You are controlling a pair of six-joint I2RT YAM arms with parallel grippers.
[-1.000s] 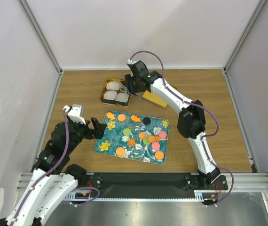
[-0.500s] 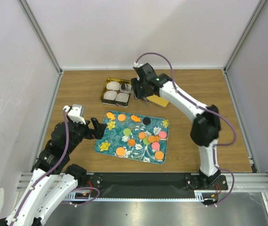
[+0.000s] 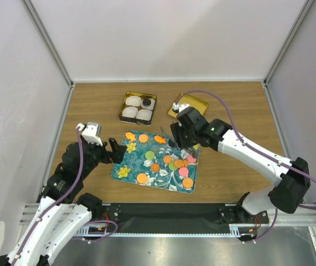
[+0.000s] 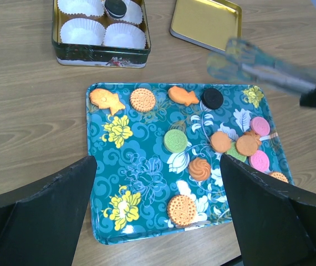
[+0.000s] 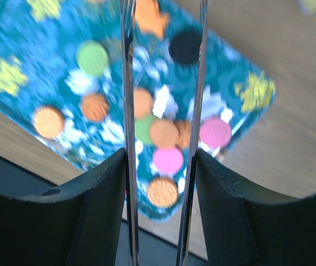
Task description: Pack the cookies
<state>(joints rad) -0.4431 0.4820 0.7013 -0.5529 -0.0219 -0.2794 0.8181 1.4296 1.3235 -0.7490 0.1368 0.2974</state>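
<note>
The cookies (image 3: 176, 163) lie scattered on a teal flowered tray (image 3: 126, 172), round and fish-shaped, in orange, green, pink and black. The left wrist view shows them too, cookies (image 4: 199, 168) on the tray (image 4: 141, 177). One black cookie (image 3: 146, 102) sits in a white cup of the tin (image 3: 122, 106). My right gripper (image 3: 181, 136) is shut on clear tongs (image 5: 126, 83) and hovers over the tray's right half. The tongs' (image 4: 246, 62) tips hang empty above a black cookie (image 4: 213, 98). My left gripper (image 4: 158, 160) stands wide open over the tray's near left part.
The tin (image 4: 100, 52) with its white paper cups (image 4: 81, 32) stands behind the tray. Its gold lid (image 3: 190, 103) lies on the wood to the right of it. White walls close in the table on three sides.
My right arm has swung from the tin at the back down over the tray's right half, tongs still in its grip. A black cookie now shows in the tin. The left arm stayed put.
</note>
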